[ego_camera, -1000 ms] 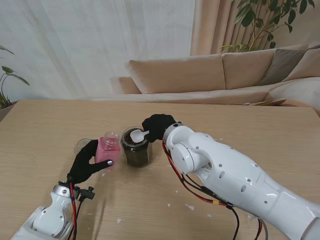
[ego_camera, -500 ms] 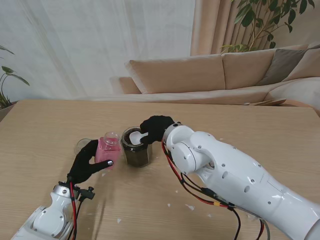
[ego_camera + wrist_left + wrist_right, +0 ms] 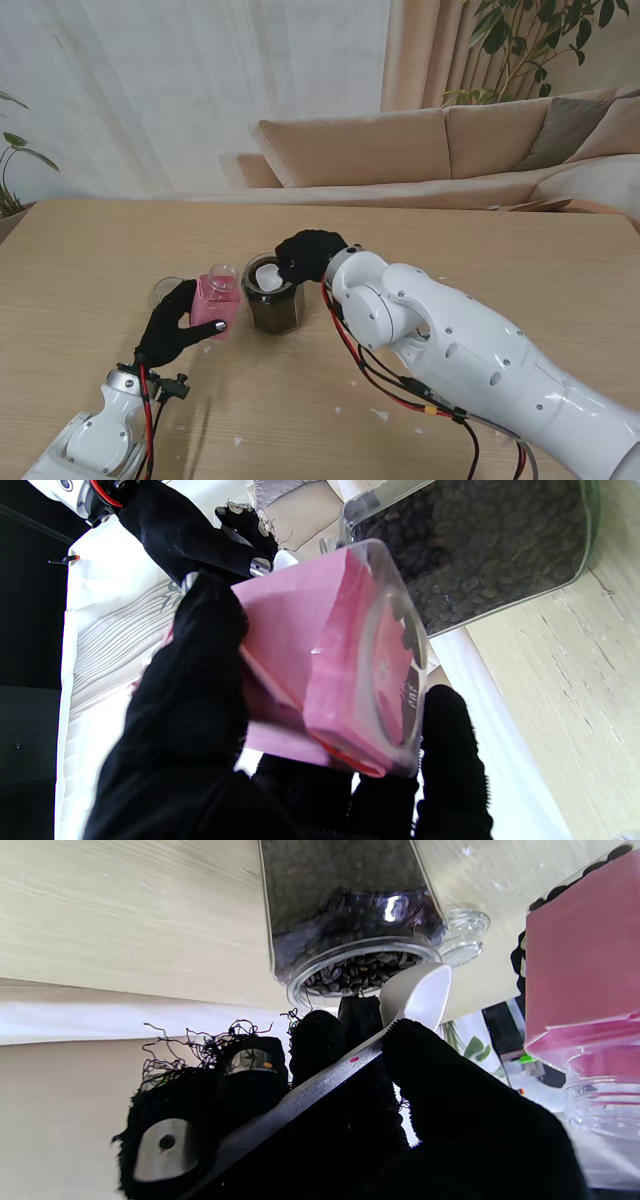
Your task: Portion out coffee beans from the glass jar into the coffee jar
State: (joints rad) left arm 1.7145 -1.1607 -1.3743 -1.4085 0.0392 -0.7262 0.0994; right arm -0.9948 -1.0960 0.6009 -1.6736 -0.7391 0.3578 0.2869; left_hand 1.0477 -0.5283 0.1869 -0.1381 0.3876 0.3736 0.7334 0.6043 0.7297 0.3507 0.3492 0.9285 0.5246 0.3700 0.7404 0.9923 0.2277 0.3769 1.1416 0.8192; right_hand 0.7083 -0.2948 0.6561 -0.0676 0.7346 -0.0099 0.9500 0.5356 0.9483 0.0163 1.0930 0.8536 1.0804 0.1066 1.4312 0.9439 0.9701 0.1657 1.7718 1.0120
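**Spoon at the glass jar's mouth**

Right hand (image 3: pixel 312 254) pinches a white spoon (image 3: pixel 268 277), its bowl over the open glass jar (image 3: pixel 272 305) of beans. At 9 o'clock of that jar, left hand (image 3: pixel 172 325) clasps the pink coffee jar (image 3: pixel 216 303) above the table (image 3: pixel 480 260)

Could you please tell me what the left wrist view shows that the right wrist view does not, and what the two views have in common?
Only the left wrist view shows the left hand wrapped around the pink jar, with a few beans at its base. Only the right wrist view shows the white spoon, empty, pinched in the right hand at the open mouth of the glass jar, plus a glass lid lying on the table. Both views show the bean-filled glass jar, the pink jar and the wooden table.
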